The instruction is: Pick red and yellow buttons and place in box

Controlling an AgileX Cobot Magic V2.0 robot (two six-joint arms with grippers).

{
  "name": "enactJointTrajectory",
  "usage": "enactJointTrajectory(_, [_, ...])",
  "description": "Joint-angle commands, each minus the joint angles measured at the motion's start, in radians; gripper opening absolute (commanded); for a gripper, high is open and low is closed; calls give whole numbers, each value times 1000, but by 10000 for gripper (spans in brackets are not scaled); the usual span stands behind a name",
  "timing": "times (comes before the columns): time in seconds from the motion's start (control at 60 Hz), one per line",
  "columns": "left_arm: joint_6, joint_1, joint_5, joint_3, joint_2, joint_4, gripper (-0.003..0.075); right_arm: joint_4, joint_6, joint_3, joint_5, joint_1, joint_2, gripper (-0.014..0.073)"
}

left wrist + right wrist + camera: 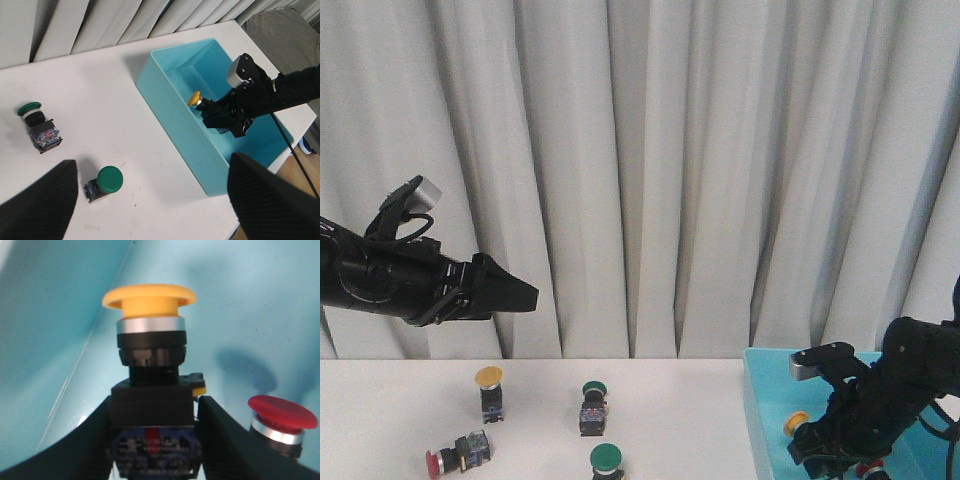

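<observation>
Your right claw [152, 440] pinches a yellow button [150, 335] low inside the box [170, 107], lower right of the front frame. Release gently, clear of the red button [281, 416]. The left claw [150, 200] is spread, idle.

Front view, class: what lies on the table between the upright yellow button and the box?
A green-capped button lies on its side between the yellow button and the box; beyond it, bare table.

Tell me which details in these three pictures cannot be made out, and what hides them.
- Front view: the green button at the bottom edge is cut off; its body is unseen.
- Front view: the right gripper hides most of the turquoise box interior.
- Right wrist view: the red button is cut by the jaw; whether it rests on the floor is unclear.
- Left wrist view: the left gripper is blurred.
</observation>
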Motion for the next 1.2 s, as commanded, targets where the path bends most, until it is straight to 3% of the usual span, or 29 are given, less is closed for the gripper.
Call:
enactJointTrajectory(0.0, [-5,2,-8,-25,-50,-56,588,3,-6,-29,-16,-4,-48,262])
enactJointTrajectory(0.133, [-46,2,-12,-25,-50,-57,588,3,-6,-29,-14,-4,-46,408])
enactJointTrajectory(0.233, [-60,2,-11,-25,-50,-57,588,14,-6,-29,-16,-4,-55,465])
enactJointTrajectory(0.533, [-55,2,-12,-25,-50,-64,588,51,-5,-29,-27,-4,-184,461])
enactJointTrajectory(0.816, [11,2,-8,-25,-67,-66,561,73,-17,-29,-71,-3,-443,435])
enactJointTrajectory(0.933, [177,3,3,-25,-119,-113,454,73,-17,-29,-115,-3,-568,435])
enactJointTrajectory(1.049, [380,3,78,-25,-188,-244,256,75,-17,-29,-161,-3,-678,435])
enactJointTrajectory(1.183, [410,3,232,-25,-239,-411,62,75,-17,-29,-195,-3,-777,435])
